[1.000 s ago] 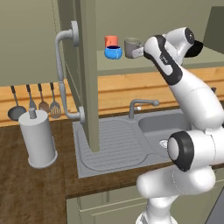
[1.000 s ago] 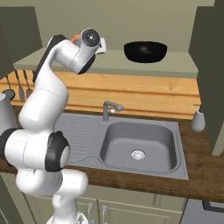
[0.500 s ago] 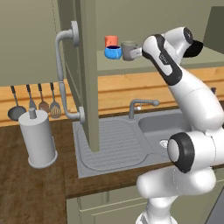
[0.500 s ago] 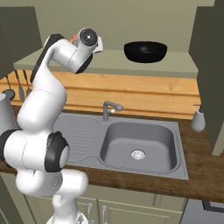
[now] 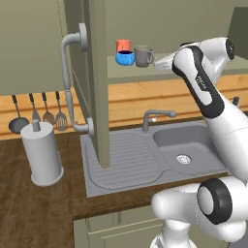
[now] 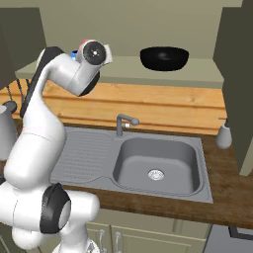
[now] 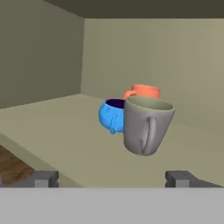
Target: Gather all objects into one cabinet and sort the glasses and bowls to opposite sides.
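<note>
On the shelf [image 5: 127, 71] of the olive-green wall cabinet a grey handled mug [image 5: 143, 55] stands free, its handle [image 7: 150, 130] turned toward my hand. A blue bowl [image 5: 125, 58] touches its left side, and an orange-red cup [image 5: 123, 45] stands just behind the bowl. My gripper [image 5: 156, 63] hovers just right of the mug, open, its fingertips [image 7: 44, 178] set wide with nothing between them. In the hand view the mug [image 7: 145, 125], bowl [image 7: 112, 115] and cup [image 7: 145, 92] cluster straight ahead. A wide black dish [image 6: 164, 58] sits farther right on the same shelf.
The cabinet door [image 5: 98, 82] swings out at left with its long grey handle [image 5: 67, 80]. Below lie the sink [image 6: 157, 165], faucet [image 6: 121, 123] and draining board [image 5: 125, 162]. A grey cylinder [image 5: 42, 154] and hanging utensils [image 5: 47, 114] stand at left. Another open door [image 6: 238, 84] projects at right.
The jaws have gone from shut on the grey mug to wide open. The mug now stands released on the shelf beside the blue bowl.
</note>
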